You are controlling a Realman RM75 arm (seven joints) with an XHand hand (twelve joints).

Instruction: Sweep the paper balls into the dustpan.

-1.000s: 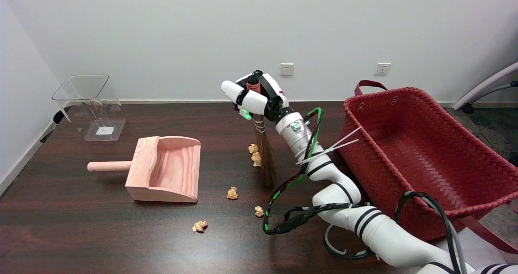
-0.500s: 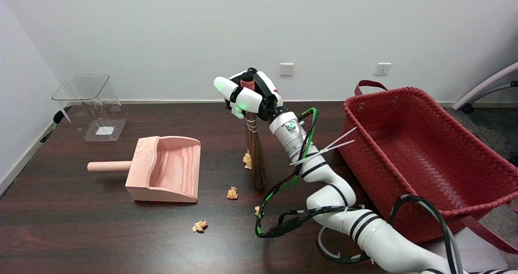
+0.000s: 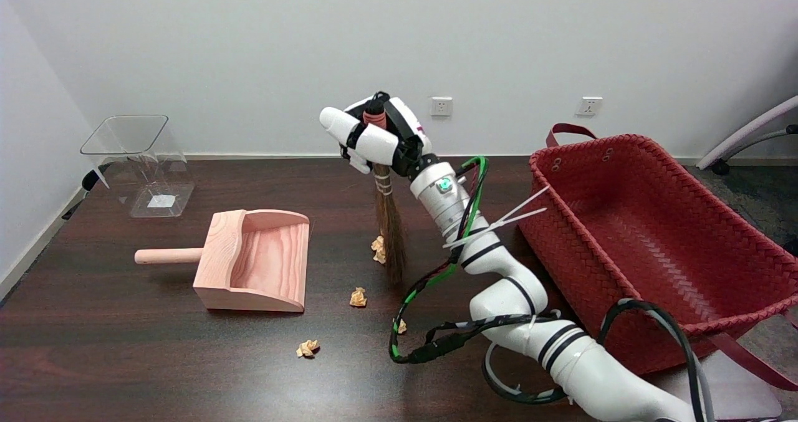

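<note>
Bristly broom [image 3: 389,235], crumpled paper balls [image 3: 378,249]

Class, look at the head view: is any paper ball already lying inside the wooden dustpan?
No. The dustpan holds nothing, and the paper balls lie on the table to its right.

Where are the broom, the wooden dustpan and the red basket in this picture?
broom [image 3: 390,235], head view, on the brown bristles below the hand.
dustpan [image 3: 265,263], head view, on the pale wooden floor of its scoop.
basket [image 3: 629,222], head view, on the woven inner wall.
</note>
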